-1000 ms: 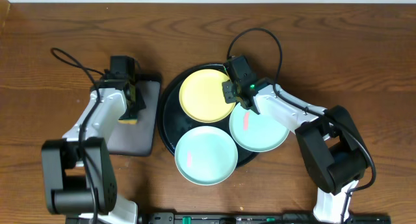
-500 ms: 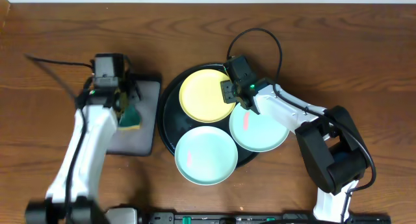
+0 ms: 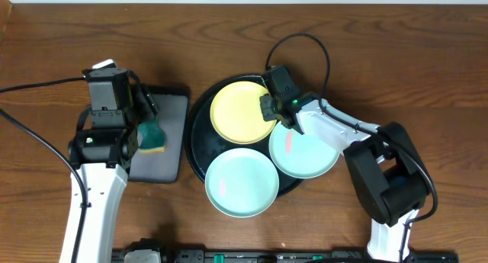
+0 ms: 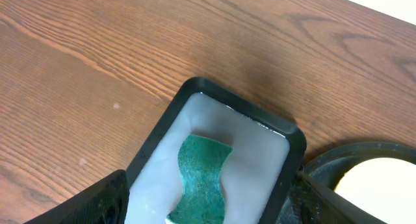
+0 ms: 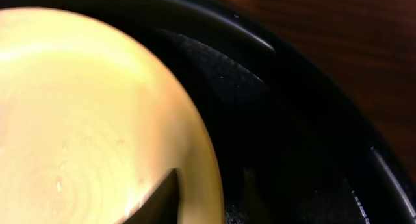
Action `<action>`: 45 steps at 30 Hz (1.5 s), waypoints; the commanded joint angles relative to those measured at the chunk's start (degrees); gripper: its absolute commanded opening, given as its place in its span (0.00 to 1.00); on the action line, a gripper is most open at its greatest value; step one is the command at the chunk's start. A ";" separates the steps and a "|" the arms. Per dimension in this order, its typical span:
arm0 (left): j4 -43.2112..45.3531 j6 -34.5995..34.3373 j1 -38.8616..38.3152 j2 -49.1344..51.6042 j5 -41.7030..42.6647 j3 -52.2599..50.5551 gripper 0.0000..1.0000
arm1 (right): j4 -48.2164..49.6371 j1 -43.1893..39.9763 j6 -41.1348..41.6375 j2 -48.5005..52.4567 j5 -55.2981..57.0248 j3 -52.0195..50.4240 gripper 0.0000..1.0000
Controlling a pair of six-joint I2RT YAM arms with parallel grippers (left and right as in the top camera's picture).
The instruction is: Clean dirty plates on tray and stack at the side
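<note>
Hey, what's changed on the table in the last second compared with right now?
The left tool let go of the green sponge, opened wide and drew up and away to the left. The sponge now lies in the small rectangular tray. The right tool stayed at the right edge of the yellow plate. That plate and both mint plates stayed on the round tray.

Seen from above, the left arm [image 3: 97, 179] reaches straight forward, its left gripper [image 4: 209, 202] spread wide, while the right arm [image 3: 335, 127] bends inward toward the centre, its right gripper [image 5: 208, 199] pointing down with fingers narrowly apart.
</note>
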 commanded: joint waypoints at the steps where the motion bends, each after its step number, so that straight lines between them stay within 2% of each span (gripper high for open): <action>1: 0.04 -0.28 0.13 0.33 -0.04 -0.31 0.80 | 0.17 0.33 0.31 1.25 0.13 -0.37 0.15; 4: 0.04 -0.28 0.13 0.39 -0.07 -0.31 0.80 | 0.20 0.31 0.28 1.25 0.15 -0.37 0.01; 12: 0.04 -0.28 0.13 0.39 -0.07 -0.31 0.80 | 0.79 0.15 0.17 -2.34 0.13 -0.28 0.01; 26: 0.04 -0.28 0.13 0.39 -0.04 -0.31 0.80 | -4.22 0.22 -1.40 -12.59 0.11 -0.28 0.04; 29: 0.04 -0.28 0.13 0.39 -0.07 -0.31 0.80 | -4.28 0.26 -1.22 -12.81 0.13 -0.28 0.01; 34: 0.57 -0.31 0.13 0.39 -0.07 -0.31 0.80 | -3.85 0.24 2.58 -12.81 0.15 -0.28 0.01; 39: 4.85 -0.24 0.15 -0.11 -0.52 -0.11 0.80 | -4.15 0.04 7.10 -12.79 0.09 -0.31 0.01; 45: 5.07 -0.02 0.20 -6.78 -4.76 1.81 0.80 | -1.73 0.26 8.46 -12.79 -4.98 -0.28 0.01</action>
